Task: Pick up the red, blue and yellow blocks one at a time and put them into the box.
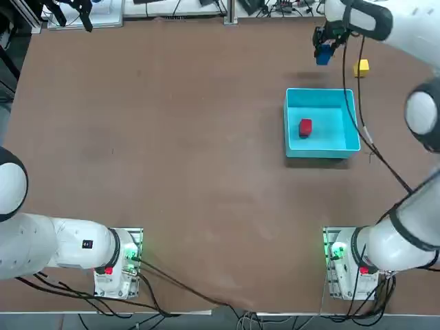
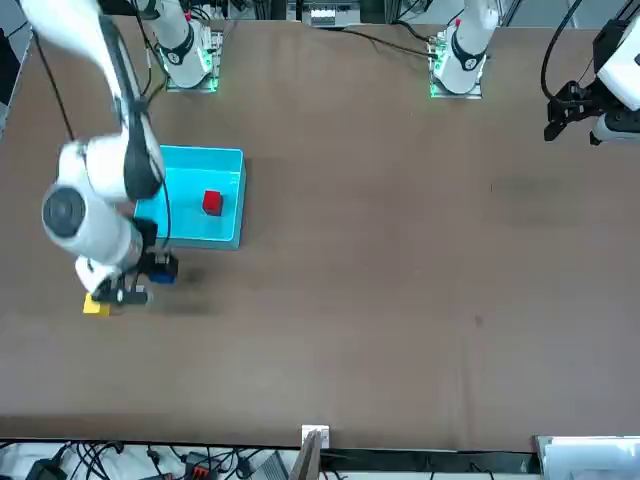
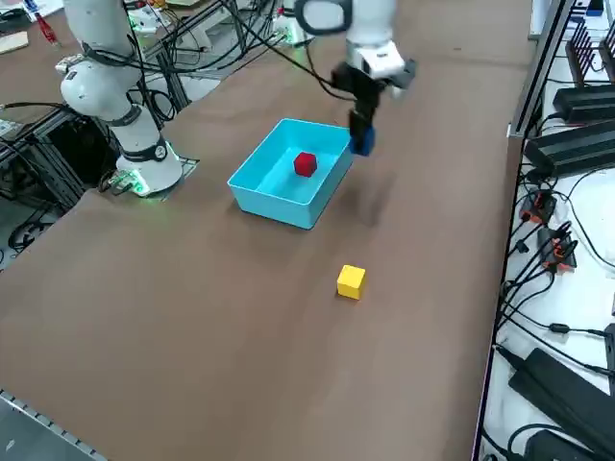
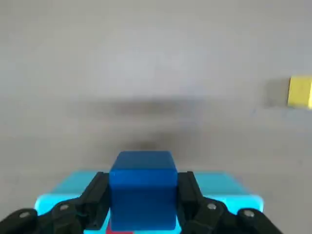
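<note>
In the upper right of the top view, the blue block [image 1: 324, 56] is held above the table [image 1: 172, 158] by the right gripper [image 4: 143, 192]. The two fingers are closed against opposite faces of the block, as is shown in the wrist view. The box [image 1: 337, 117] is located below the gripper in the top view, right of the frame's centre. The red block [image 1: 305, 127] is contained in the box, apart from its walls. The yellow block [image 3: 351, 281] is seated on the table outside the box, just below centre in the right side view
</note>
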Robot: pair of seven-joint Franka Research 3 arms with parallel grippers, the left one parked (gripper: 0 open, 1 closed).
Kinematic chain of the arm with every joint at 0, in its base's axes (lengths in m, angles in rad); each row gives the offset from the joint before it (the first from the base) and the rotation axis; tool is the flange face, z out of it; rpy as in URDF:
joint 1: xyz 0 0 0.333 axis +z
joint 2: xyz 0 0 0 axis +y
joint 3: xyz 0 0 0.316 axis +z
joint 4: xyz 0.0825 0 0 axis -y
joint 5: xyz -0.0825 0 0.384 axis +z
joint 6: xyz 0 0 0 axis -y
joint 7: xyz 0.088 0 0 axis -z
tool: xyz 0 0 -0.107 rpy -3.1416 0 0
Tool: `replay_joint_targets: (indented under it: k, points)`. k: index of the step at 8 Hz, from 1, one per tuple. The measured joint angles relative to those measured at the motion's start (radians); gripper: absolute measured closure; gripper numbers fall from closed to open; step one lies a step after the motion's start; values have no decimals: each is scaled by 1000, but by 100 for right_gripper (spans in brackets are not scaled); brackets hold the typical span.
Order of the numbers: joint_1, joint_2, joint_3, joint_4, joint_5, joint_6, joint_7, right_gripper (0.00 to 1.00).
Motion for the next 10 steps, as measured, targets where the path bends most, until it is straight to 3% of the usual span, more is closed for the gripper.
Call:
replay_joint_targets:
  k: [2,4,6,10]
  points:
    - [73,-153,4,-266,0,83,82,30]
    - [119,-228,4,-472,0,198,108,30]
    - [133,-233,4,-561,0,291,110,30]
    - [133,-171,3,-591,0,392,115,30]
